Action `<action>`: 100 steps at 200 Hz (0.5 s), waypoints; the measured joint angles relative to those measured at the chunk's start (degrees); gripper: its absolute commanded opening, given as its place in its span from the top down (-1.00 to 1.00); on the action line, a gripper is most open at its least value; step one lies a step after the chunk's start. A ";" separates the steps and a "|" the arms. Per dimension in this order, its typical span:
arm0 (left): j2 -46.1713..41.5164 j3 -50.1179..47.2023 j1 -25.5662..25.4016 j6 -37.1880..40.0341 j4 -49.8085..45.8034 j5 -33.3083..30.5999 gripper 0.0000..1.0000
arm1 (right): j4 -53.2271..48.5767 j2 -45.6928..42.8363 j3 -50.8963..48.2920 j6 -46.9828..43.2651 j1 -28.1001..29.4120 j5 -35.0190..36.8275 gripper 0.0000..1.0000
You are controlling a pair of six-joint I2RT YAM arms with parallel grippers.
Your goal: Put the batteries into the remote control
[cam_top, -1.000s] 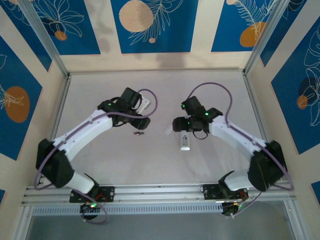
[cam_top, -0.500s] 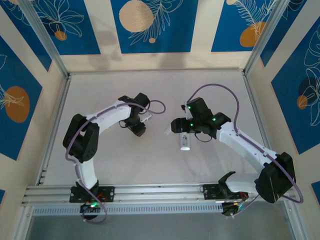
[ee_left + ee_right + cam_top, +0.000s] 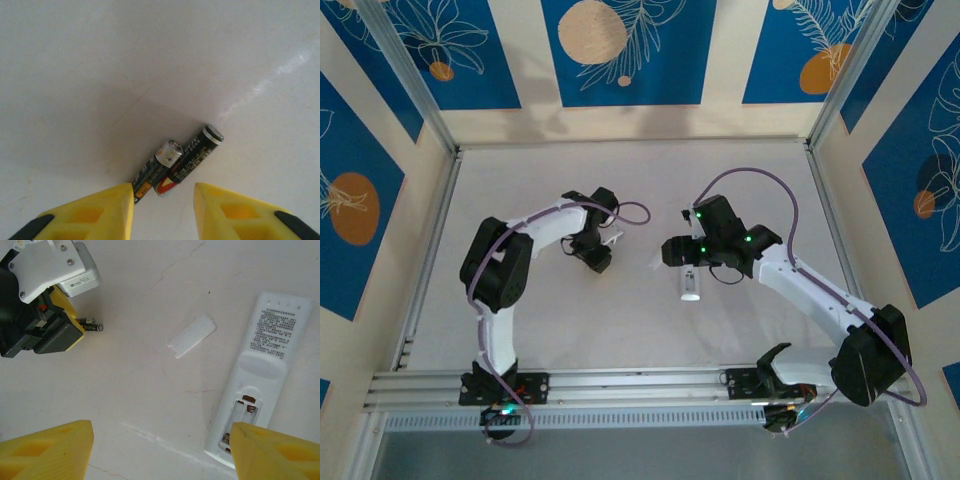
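Left arm (image 3: 535, 228) drawn in, left jaws narrowed, near ends of batteries (image 3: 192, 157) between them, unclamped, right jaws wide.

Loose cover (image 3: 191, 335) lies between left pincer (image 3: 164, 199) and remote control (image 3: 260, 380).

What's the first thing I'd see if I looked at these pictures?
Probably the two batteries lying side by side on the white table, right between the yellow fingers of the left end effector. Next comes the white remote, face down by the right end effector, with its battery slot open and its little cover lying beside it.
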 measured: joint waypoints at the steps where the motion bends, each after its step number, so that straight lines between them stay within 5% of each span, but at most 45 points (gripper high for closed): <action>1: 0.02 0.00 0.00 0.00 0.02 0.00 0.44 | 0.00 0.00 0.00 0.00 0.00 0.00 -0.46; 100: 2.14 0.44 1.11 -0.20 2.58 -0.22 0.46 | 0.00 0.00 0.00 0.00 0.11 -0.15 -0.46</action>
